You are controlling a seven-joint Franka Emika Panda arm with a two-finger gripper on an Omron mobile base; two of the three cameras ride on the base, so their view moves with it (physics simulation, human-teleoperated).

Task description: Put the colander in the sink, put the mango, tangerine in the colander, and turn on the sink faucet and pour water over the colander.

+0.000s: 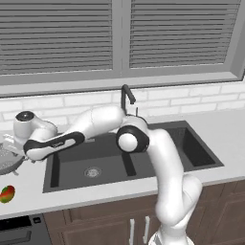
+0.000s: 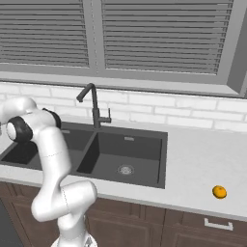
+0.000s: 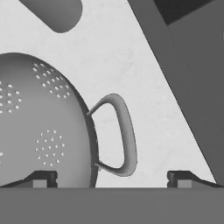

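you have nothing done yet: your gripper hangs spread and empty over the colander handle on the counter, beside the sink, fruits unplaced.

Grey slatted window blinds hang above a white brick backsplash. A pale speckled stone countertop tops brown wooden cabinets with silver handles.
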